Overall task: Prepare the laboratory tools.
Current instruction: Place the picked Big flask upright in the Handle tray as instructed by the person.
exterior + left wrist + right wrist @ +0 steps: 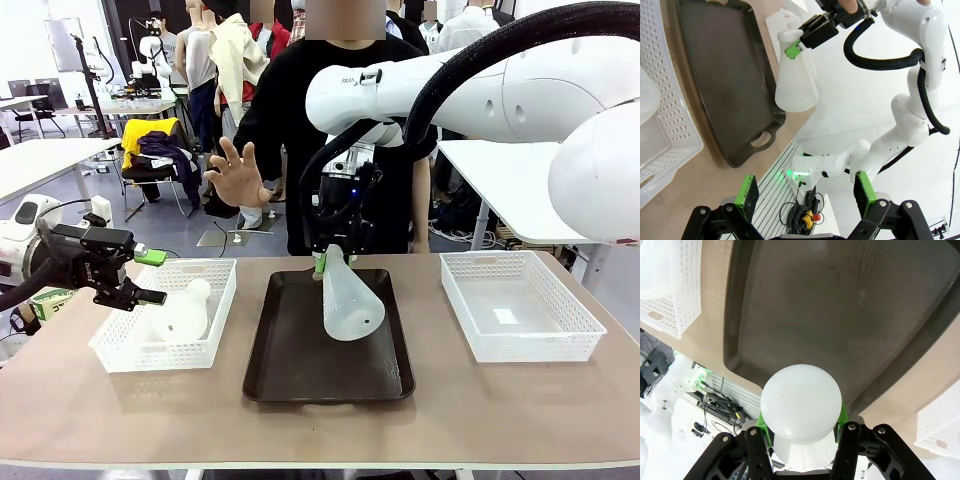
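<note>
1. A translucent frosted-white plastic conical flask (pixel 352 305) hangs tilted over the dark brown plastic tray with handle (pixel 290 385), wide base lowest
2. The right gripper (pixel 322 262) is clamped on its narrow neck
3. A second frosted conical flask (pixel 183 315) lies in the white mesh basket (pixel 150 358) on the robot's left; beside it the left gripper (pixel 152 277) hovers, jaws spread, grasping nothing
4. The step looks like setting the first flask on the tray; next it needs righting, lowering flat, then release
</note>
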Controlling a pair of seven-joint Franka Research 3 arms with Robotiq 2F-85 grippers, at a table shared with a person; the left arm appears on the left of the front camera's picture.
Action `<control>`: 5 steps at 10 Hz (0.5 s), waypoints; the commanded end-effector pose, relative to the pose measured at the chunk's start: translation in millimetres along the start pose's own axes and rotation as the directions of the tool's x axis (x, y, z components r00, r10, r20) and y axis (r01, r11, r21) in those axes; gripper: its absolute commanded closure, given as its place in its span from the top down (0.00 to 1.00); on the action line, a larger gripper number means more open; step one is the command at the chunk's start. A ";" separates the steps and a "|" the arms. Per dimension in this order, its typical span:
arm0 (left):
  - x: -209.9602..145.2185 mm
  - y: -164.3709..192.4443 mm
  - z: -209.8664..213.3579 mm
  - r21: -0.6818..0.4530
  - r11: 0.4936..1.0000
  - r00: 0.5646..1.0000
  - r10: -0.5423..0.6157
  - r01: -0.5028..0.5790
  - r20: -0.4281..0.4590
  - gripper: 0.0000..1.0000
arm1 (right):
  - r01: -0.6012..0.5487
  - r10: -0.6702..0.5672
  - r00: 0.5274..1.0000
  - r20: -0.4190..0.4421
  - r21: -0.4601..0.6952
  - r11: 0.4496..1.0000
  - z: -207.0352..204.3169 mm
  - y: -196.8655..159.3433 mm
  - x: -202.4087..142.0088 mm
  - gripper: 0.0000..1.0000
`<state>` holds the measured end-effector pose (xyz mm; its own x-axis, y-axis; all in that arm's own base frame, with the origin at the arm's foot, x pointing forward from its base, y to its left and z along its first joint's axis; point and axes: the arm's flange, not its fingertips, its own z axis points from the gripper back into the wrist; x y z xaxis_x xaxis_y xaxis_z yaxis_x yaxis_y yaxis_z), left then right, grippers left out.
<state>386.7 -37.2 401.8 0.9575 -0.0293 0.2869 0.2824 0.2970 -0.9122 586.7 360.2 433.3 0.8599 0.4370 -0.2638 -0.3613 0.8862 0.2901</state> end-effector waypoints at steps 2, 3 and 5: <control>-1.1 0.9 -1.1 -0.024 0.999 1.000 -0.023 0.023 0.020 1.00 | -0.001 0.001 1.000 -0.005 -0.002 1.000 0.8 0.3 -1.2 0.00; -1.1 0.9 -1.1 -0.024 0.999 1.000 -0.023 0.023 0.020 1.00 | -0.001 0.001 1.000 -0.005 -0.002 1.000 0.8 0.3 -1.2 0.00; -1.1 0.9 -1.1 -0.024 0.999 1.000 -0.023 0.023 0.020 1.00 | -0.001 0.001 1.000 -0.005 -0.002 1.000 0.8 0.3 -1.2 0.00</control>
<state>386.7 -37.2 401.8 0.9575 -0.0293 0.2869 0.2824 0.2969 -0.9122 586.7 360.2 433.3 0.8599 0.4370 -0.2638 -0.3613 0.8862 0.2901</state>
